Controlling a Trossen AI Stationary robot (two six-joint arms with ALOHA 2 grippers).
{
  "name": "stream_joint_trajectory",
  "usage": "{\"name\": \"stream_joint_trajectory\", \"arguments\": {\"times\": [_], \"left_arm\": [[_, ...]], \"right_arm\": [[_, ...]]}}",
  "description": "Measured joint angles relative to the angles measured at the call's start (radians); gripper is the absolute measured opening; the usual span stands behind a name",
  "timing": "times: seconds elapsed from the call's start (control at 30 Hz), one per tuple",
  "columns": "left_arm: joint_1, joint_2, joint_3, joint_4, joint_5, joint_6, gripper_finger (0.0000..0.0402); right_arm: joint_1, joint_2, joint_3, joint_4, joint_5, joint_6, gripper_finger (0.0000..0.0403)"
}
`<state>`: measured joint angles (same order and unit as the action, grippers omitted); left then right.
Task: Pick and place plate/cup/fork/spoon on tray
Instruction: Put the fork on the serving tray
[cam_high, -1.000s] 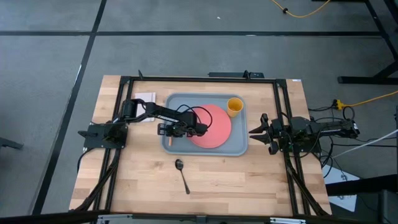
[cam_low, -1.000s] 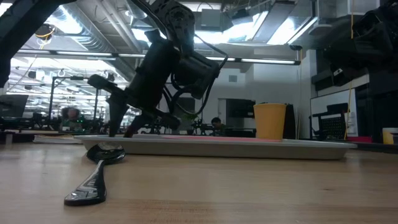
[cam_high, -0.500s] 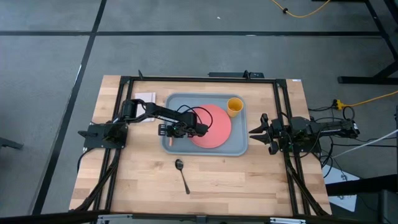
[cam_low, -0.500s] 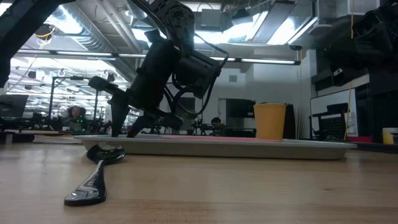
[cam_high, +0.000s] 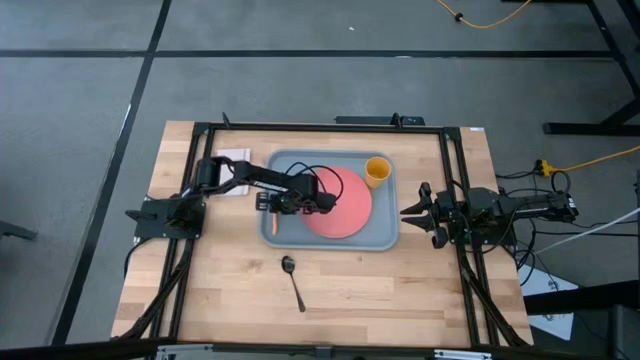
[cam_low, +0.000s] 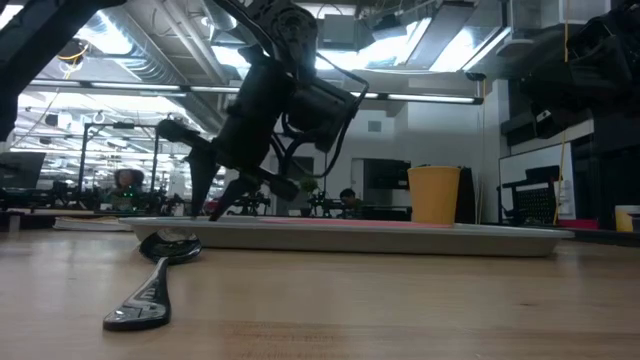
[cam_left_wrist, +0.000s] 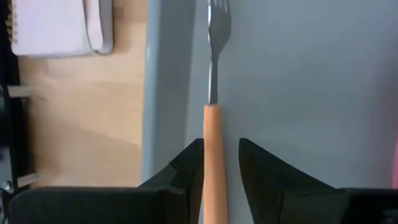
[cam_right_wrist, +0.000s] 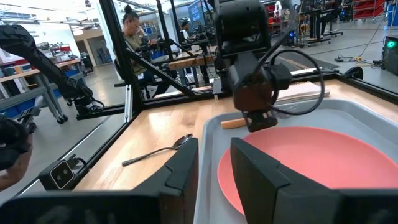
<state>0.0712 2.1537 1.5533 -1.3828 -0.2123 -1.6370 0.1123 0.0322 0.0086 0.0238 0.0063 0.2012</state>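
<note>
The fork (cam_left_wrist: 212, 74), with silver tines and an orange handle, lies flat on the left part of the grey-blue tray (cam_high: 390, 238), along its left rim. My left gripper (cam_left_wrist: 221, 146) hovers open just over the handle, one finger on each side; whether a finger touches it, I cannot tell. The coral plate (cam_high: 342, 205) rests in the tray's middle. The yellow cup (cam_high: 377, 171) stands in the tray's far right corner. The dark spoon (cam_high: 292, 280) lies on the wood near the front. My right gripper (cam_high: 410, 212) waits open at the table's right.
A pale pad (cam_high: 233, 160) lies on the table beyond the tray's far left corner. Black frame rails (cam_high: 190, 180) run along the table's left, right and far sides. Bare wood stretches around the spoon (cam_low: 150, 285) in front of the tray.
My left gripper has risen a little above the tray floor and drifted slightly toward the far edge. The fork has stayed lying on the tray.
</note>
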Motion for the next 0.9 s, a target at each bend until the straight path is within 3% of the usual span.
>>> {"name": "stream_joint_trajectory", "arguments": {"times": [0.43,0.9], "left_arm": [[0.163,-0.016,0.004,0.006,-0.041,0.183,0.0105],[0.167,-0.019,0.003,0.033,-0.069,0.208,0.0106]], "right_arm": [[0.0,0.0,0.0,0.0,0.0,0.0,0.0099],[0.0,0.0,0.0,0.0,0.0,0.0,0.0099]]}}
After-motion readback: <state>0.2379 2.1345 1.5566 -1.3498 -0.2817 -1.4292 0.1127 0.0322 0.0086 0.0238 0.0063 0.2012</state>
